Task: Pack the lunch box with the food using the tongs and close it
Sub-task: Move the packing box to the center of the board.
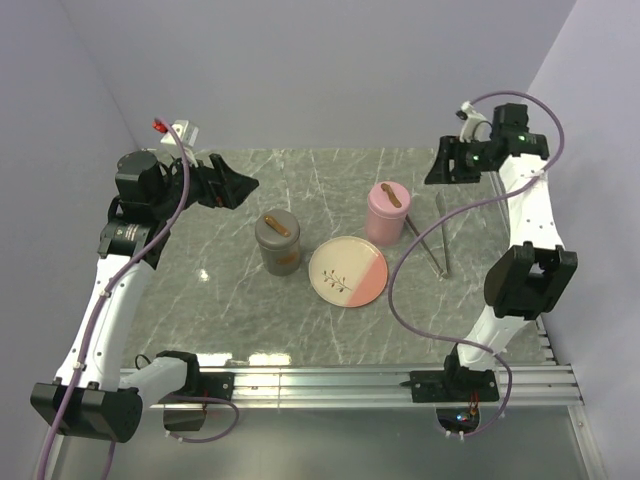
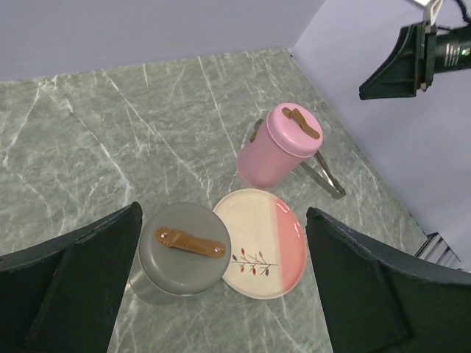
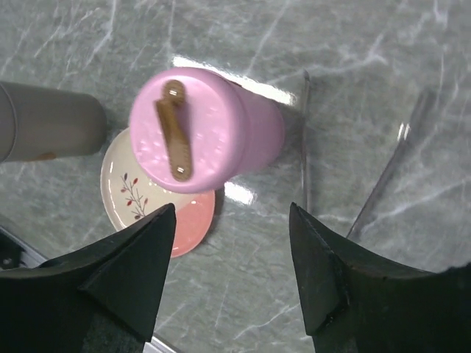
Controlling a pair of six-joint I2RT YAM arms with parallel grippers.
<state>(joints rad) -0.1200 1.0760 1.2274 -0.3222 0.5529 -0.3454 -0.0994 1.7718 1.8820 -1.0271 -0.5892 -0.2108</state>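
The right pincer (image 3: 232, 212) hangs above the surface (image 3: 243, 37) with its jaws partly apart and nothing between them. Just ahead of it and below, the tongs (image 3: 305, 140) lie flat on the surface. Their two thin arms spread away from the pincer, and the narrow end lies nearest its right finger. Just to the left of the tongs stands the pink pot (image 3: 210, 132), its lid on with a brown strap across the top. Further left, the plate (image 3: 129, 195) and the grey pot (image 3: 44, 121) sit close together.

The left pincer (image 2: 224, 213) is wide open, holds nothing and is raised clear of the surface. Below its gap, the grey pot with its lid on stands just beside the plate. The pink pot is beyond them, and the tongs show behind it to the right.
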